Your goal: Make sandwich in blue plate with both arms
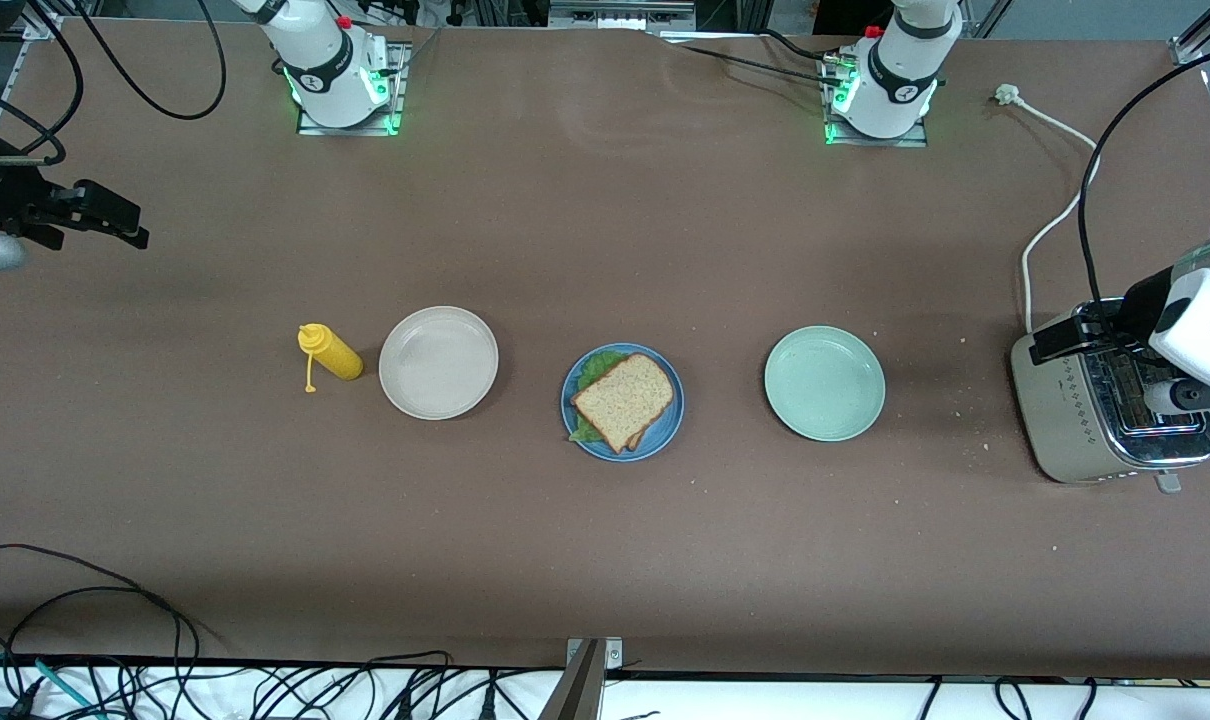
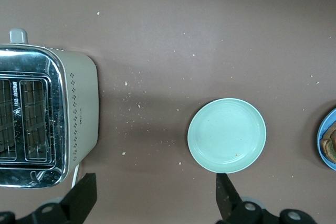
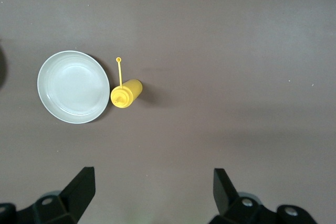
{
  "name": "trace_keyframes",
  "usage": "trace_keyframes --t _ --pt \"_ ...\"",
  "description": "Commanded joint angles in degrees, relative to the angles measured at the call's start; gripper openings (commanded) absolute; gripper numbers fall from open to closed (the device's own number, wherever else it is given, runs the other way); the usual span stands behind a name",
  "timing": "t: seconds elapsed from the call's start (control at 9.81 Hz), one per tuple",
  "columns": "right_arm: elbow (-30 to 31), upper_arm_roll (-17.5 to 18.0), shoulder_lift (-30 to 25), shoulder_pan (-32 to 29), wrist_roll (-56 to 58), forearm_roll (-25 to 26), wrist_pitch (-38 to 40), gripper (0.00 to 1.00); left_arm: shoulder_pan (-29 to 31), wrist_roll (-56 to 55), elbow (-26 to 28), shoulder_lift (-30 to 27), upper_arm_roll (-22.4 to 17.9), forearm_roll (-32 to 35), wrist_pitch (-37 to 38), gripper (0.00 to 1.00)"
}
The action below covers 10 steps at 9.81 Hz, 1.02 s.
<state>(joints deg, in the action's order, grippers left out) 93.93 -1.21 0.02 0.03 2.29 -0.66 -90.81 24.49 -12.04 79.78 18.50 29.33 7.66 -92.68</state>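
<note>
Sandwich (image 1: 624, 400) sits assembled on the blue plate (image 1: 665, 430) at table centre: top slice over lettuce, second slice edge peeking out toward the front camera. Long axis of the top slice runs roughly 2 to 8 o'clock in the front view. Looks done; I'd judge only retreat remains.

Mint plate (image 1: 824, 383) and beige plate (image 1: 438, 362) flank it, both bare; mustard bottle (image 1: 329, 352) beside the beige one.

Left gripper (image 2: 152, 203) hangs over the toaster (image 1: 1085, 410) end, fingers spread wide, holding nothing; blue plate lies at about 9 o'clock from it.

Right gripper (image 3: 152, 195) is parked over the table's right-arm end, also wide open, empty; plate at about 4 o'clock. Left gripper is nearer.
</note>
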Motion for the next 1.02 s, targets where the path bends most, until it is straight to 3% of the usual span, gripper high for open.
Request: trace_keyframes --t 0.0,0.92 --pt "-1.2 0.07 0.34 0.14 -0.62 0.14 0.28 1.0 0.12 1.31 -1.03 0.04 0.46 1.3 1.27 1.0" --pt "-1.29 0.07 -0.1 0.32 -0.18 0.22 2.12 1.0 0.91 1.66 -1.03 0.04 0.55 0.6 1.27 1.0"
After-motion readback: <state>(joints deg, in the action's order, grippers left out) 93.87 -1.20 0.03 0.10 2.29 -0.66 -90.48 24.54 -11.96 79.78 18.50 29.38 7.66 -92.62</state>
